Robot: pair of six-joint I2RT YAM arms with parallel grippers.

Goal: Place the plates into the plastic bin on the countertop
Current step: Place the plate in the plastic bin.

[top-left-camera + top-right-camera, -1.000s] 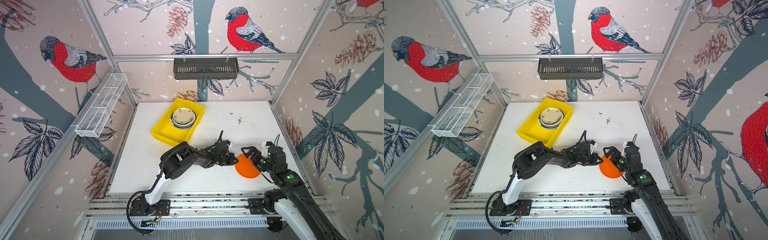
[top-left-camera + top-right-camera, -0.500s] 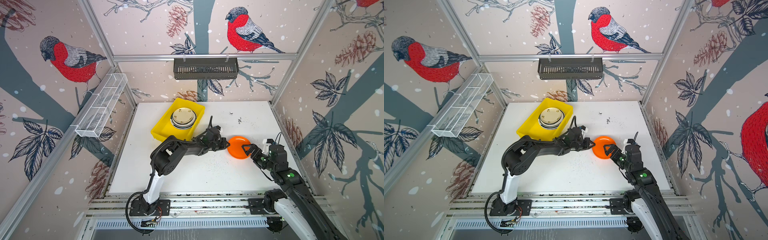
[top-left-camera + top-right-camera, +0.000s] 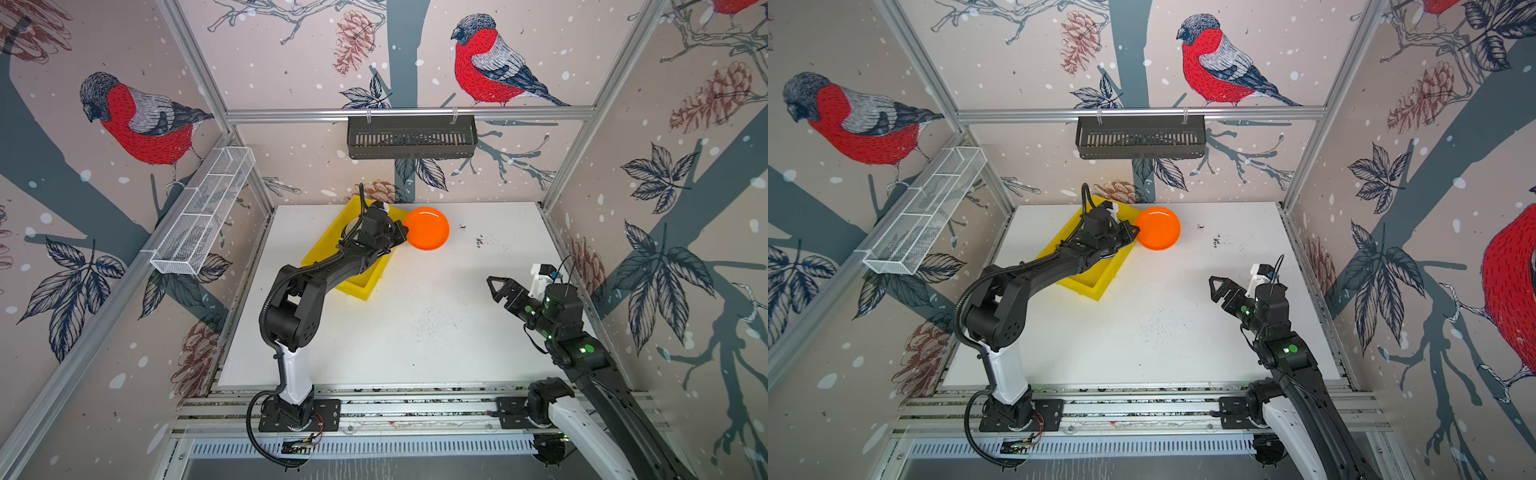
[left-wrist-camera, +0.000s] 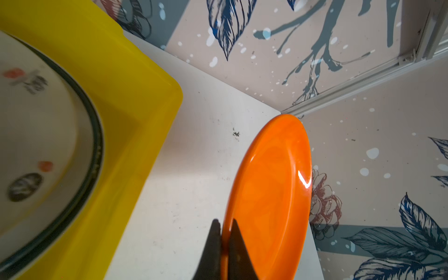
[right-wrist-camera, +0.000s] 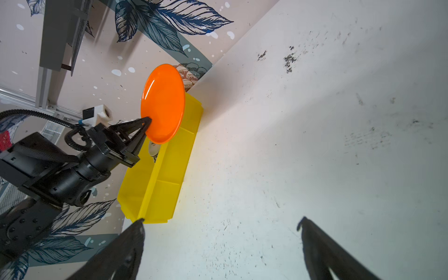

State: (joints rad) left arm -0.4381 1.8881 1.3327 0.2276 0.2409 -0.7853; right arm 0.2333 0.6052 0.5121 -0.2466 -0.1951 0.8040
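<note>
An orange plate (image 3: 427,228) (image 3: 1158,228) hangs above the countertop (image 3: 415,332), just past the far right corner of the yellow plastic bin (image 3: 361,286) (image 3: 1096,286). My left gripper (image 3: 404,230) (image 4: 224,220) is shut on the plate's rim, and the plate (image 4: 269,194) (image 5: 163,104) stands tilted on edge in both wrist views. A cream plate with a dark rim (image 4: 36,121) lies in the bin (image 4: 135,109); my left arm hides most of it in both top views. My right gripper (image 3: 496,286) (image 5: 221,220) hovers open and empty over the right side of the countertop.
A black slotted basket (image 3: 411,137) hangs on the back wall. A white wire-mesh rack (image 3: 203,212) is fixed to the left wall. Black specks (image 3: 480,241) dot the board right of the plate. Aluminium rails run along the front edge.
My left gripper has carried the orange plate from the front right of the board back to the bin's far corner. My right gripper has risen a little.
</note>
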